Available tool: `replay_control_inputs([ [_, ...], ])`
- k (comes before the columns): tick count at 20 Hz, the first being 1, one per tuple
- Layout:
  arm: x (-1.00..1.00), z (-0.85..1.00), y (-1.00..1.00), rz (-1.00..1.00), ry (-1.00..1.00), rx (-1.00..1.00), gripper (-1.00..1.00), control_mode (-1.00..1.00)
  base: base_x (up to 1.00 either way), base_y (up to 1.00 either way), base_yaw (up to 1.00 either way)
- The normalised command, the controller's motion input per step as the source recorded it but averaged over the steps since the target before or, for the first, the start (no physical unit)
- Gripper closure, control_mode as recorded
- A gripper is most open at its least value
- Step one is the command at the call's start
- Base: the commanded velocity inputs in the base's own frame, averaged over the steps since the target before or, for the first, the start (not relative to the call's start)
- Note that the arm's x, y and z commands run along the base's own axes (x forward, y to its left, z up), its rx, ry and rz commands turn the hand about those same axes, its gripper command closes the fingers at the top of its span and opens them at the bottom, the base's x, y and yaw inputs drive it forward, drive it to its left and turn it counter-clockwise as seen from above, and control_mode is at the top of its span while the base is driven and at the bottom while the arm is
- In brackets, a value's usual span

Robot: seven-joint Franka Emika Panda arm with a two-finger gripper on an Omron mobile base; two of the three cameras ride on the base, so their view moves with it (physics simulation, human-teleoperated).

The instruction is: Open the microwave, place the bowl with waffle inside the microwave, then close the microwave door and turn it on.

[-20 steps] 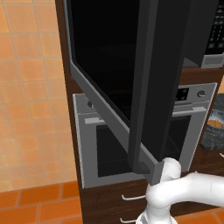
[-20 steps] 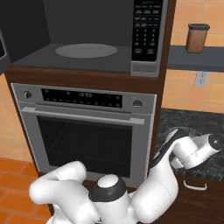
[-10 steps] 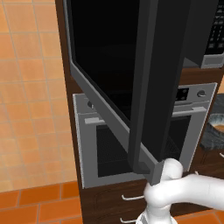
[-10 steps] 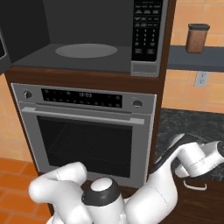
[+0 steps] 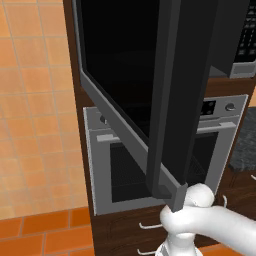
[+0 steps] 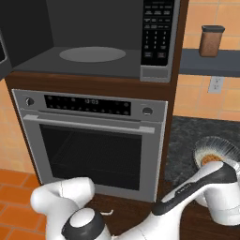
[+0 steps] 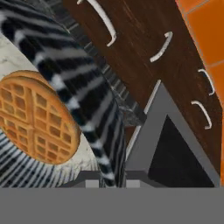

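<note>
Here, one bowl (image 7: 65, 87), one waffle (image 7: 37, 116), one open microwave (image 6: 93, 42).

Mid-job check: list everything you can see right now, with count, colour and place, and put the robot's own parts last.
microwave: 1, dark cavity with grey turntable, black keypad strip on its right, built in above the oven
microwave door: 1, black glass, grey edge, swung open to the left
oven: 1, silver, dark window, below the microwave
bowl: 1, black and white striped, held above the dark counter right of the oven
waffle: 1, golden brown, inside the bowl
jar: 1, brown with dark lid, on the grey shelf at upper right
outlet: 1, white, on the tiled wall under the shelf
drawer handles: several, white, on dark wood fronts
floor: orange tiles
arm: 1, white, reaching to the bowl
gripper: 1, dark tips either side of the bowl rim
</note>
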Motion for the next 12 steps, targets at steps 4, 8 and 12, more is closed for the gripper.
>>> replay_control_inputs([
  [4,-0.68,0.95,1.00,0.15,-0.58,0.00,1.00,-1.00,0.00,0.00,0.00],
  [8,-0.43,0.94,1.00,0.27,-0.36,-0.01,1.00,-1.00,0.00,0.00,0.00],
  [12,-0.05,0.57,1.00,0.43,-0.15,-0.04,1.00,-1.00,0.00,0.00,0.00],
])
